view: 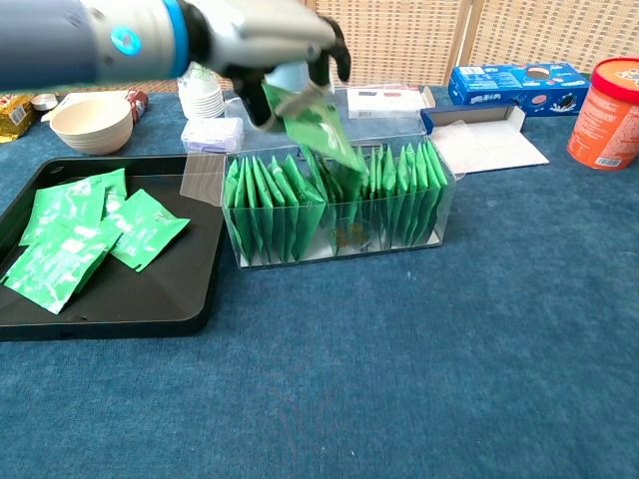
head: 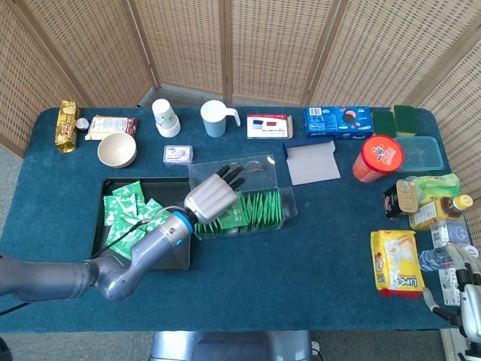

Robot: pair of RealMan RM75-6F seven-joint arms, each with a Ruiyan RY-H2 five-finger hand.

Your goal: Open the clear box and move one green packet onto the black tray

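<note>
one green packet (view: 321,125) hangs tilted from the left hand (view: 270,40), pinched in its fingers above the open clear box (view: 334,205). the black tray (view: 150,284) lies just left of the box.

the grey left hand (head: 212,197) sits at the centre of the frame, fingers pointing to the upper right, over the left part of the clear plastic box (head: 259,204) — a row of green packets (head: 258,210) stands inside. to the left lies the black rectangular tray (head: 104,185), with loose green sachets (head: 126,218) scattered in it. above the tray are a cream bowl (head: 116,150) and a small clear case (head: 177,155). an orange round tub (head: 377,159) stands at centre right — a yellow snack bag (head: 396,263) lies lower right.
</note>
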